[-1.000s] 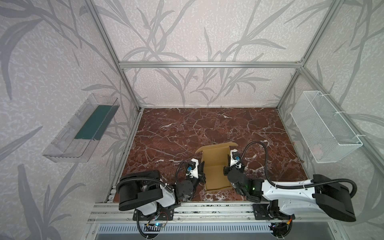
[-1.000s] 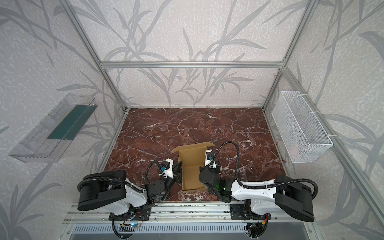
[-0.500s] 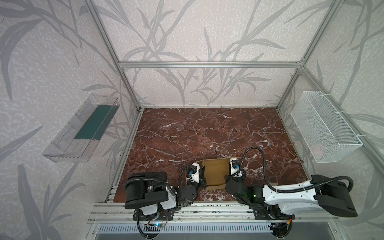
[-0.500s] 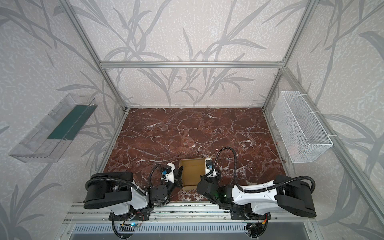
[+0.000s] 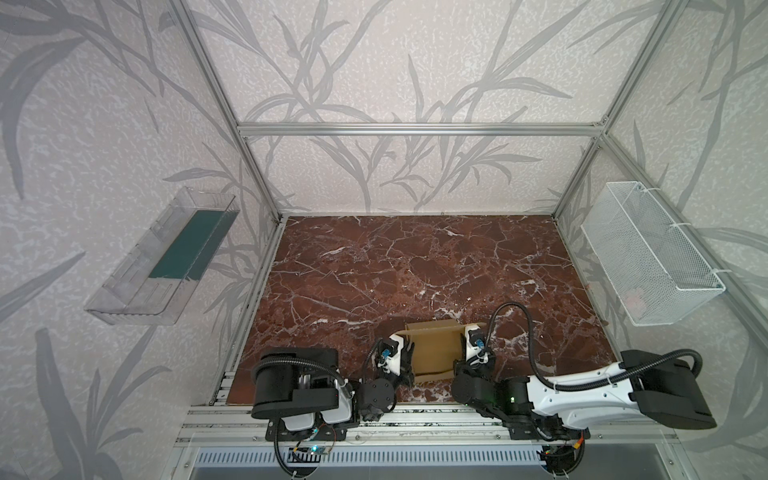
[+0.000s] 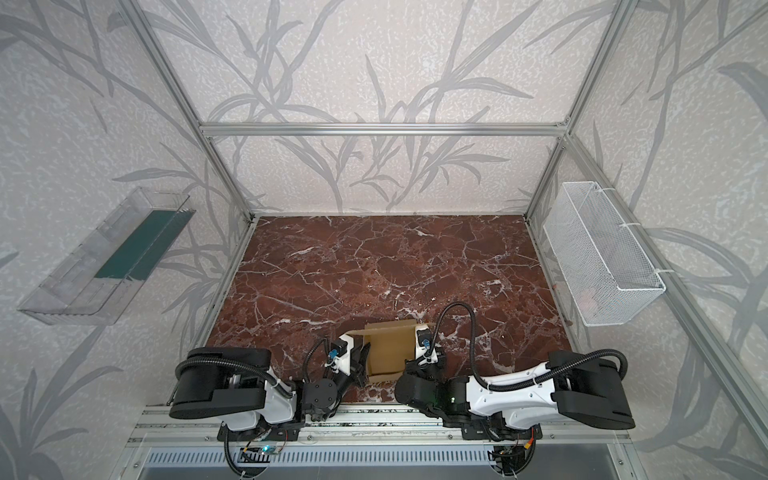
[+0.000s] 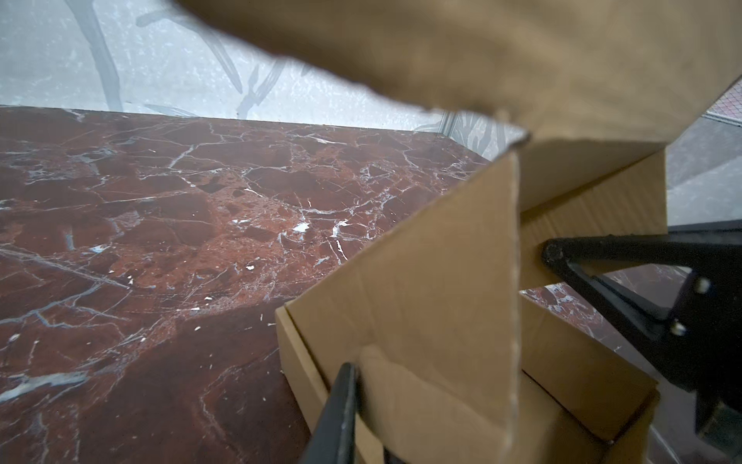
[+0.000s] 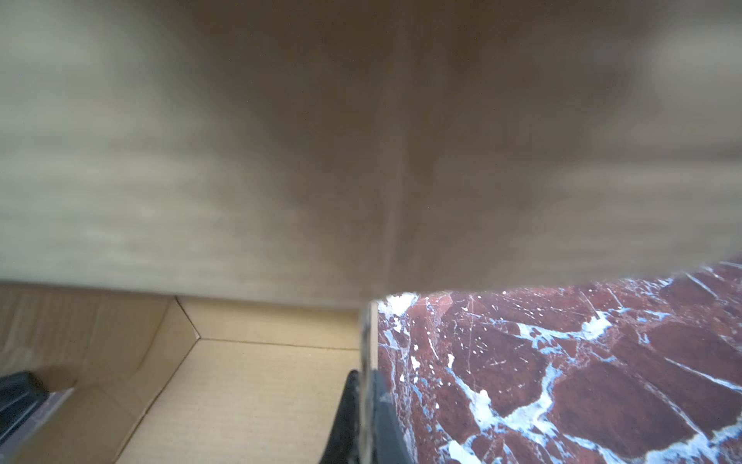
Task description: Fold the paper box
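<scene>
The paper box (image 5: 434, 353) (image 6: 388, 353) is tan cardboard and sits on the table close to the near edge, its inside showing from above. My left gripper (image 5: 409, 355) (image 6: 363, 357) is at its left side. In the left wrist view the left gripper (image 7: 367, 401) is opening on a side flap of the box (image 7: 421, 261); one finger (image 7: 341, 401) lies against the flap and the other is almost hidden. My right gripper (image 5: 463, 361) (image 6: 413, 359) (image 8: 366, 385) is shut on the right wall of the box (image 8: 249, 393). A blurred flap (image 8: 321, 140) hangs over it.
The red marble table (image 5: 415, 257) stretches away behind the box. An aluminium rail (image 5: 415, 411) runs just in front of the box. A clear tray (image 5: 166, 257) hangs on the left wall. A white mesh basket (image 5: 648, 257) hangs on the right wall.
The tall back flap that stood up a second ago has come down, so the box looks shorter. Both grippers moved with it toward the near edge and are still moving.
</scene>
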`<state>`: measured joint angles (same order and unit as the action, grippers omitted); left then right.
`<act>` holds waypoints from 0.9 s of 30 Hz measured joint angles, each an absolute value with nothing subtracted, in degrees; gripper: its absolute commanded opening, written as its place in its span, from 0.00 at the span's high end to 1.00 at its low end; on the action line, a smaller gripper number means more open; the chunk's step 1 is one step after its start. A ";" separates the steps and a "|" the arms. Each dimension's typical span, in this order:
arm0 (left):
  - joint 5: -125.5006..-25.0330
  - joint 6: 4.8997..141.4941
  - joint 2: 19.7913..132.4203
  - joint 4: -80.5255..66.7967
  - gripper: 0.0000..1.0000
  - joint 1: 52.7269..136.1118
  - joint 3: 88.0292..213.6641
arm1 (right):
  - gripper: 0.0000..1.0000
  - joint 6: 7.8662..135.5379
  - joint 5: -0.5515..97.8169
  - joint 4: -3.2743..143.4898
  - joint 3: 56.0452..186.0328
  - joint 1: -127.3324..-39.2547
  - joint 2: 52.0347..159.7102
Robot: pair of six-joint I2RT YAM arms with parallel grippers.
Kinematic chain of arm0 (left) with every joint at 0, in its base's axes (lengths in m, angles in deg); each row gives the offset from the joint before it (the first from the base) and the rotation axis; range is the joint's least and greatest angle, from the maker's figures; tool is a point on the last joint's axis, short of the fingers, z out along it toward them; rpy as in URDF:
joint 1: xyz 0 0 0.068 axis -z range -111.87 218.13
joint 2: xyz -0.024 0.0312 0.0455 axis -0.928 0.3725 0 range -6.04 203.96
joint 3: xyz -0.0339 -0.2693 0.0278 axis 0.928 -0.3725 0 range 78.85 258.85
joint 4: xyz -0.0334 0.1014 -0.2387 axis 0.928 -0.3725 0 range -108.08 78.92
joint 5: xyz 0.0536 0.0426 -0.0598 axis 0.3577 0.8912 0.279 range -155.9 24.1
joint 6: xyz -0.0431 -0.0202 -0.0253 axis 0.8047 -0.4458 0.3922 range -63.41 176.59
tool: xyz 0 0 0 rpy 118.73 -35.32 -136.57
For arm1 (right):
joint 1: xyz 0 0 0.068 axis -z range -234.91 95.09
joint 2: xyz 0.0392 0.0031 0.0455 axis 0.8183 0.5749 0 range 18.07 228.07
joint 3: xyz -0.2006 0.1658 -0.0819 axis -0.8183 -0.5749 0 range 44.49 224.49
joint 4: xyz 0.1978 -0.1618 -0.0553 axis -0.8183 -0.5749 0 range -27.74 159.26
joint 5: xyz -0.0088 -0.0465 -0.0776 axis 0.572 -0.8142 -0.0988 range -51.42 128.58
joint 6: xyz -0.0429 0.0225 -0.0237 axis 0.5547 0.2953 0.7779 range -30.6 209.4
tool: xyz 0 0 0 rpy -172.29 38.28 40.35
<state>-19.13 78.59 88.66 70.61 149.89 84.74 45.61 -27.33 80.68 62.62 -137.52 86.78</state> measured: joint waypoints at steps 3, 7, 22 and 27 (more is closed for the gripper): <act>-18.96 78.04 88.22 69.86 0.72 151.13 84.87 | 0.98 43.64 -28.49 79.28 62.64 -138.13 87.30; -18.61 77.04 85.62 69.45 0.65 152.79 84.89 | 0.98 40.82 -29.78 77.44 62.66 -138.41 88.13; -14.30 73.13 59.37 49.43 0.56 161.69 89.06 | 0.98 31.67 -34.45 68.98 66.29 -139.68 93.86; -15.33 75.16 45.60 32.88 0.55 163.46 95.67 | 0.98 26.88 -36.05 62.80 68.34 -139.97 96.09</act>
<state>-15.33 75.16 45.60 32.88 163.46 95.67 26.88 -36.05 62.80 68.34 -139.97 96.09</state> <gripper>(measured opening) 0.444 0.047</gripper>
